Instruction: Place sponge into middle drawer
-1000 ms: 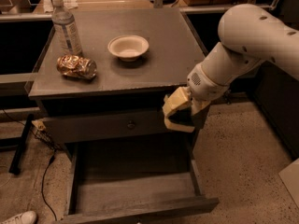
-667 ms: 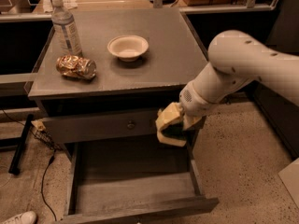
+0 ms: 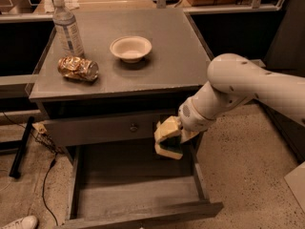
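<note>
**Q:** What surface and setting are shown?

**A:** Speckled, granular flooring (image 3: 248,156) surrounds a grey cabinet (image 3: 119,61) with a flat matte top; on that top stand a clear ribbed plastic water bottle (image 3: 66,28), upright at the rear left; a crushed, shiny metallic can (image 3: 78,68) lying on its side just in front of the bottle; a shallow, round, off-white bowl (image 3: 131,48) near the centre, apart from both.

**Q:** And below the top?

**A:** A closed grey drawer front (image 3: 105,128) with a small round knob (image 3: 134,127); beneath it the middle drawer (image 3: 138,194), pulled out, a wide shallow box of grey wood with low side walls and a bare flat floor.

**Q:** Where is the arm?

**A:** A smooth, rounded white arm (image 3: 248,87) enters from the right; its gripper (image 3: 170,138) hangs in front of the cabinet, at the right end of the knobbed front and above the rear right of the open drawer.

**Q:** State of the claw, and location of the sponge?

**A:** Clamped on the sponge (image 3: 168,136); a dark green block between the claw's pale yellow fingers; it is held in the air, over the drawer floor, not touching it.
</note>
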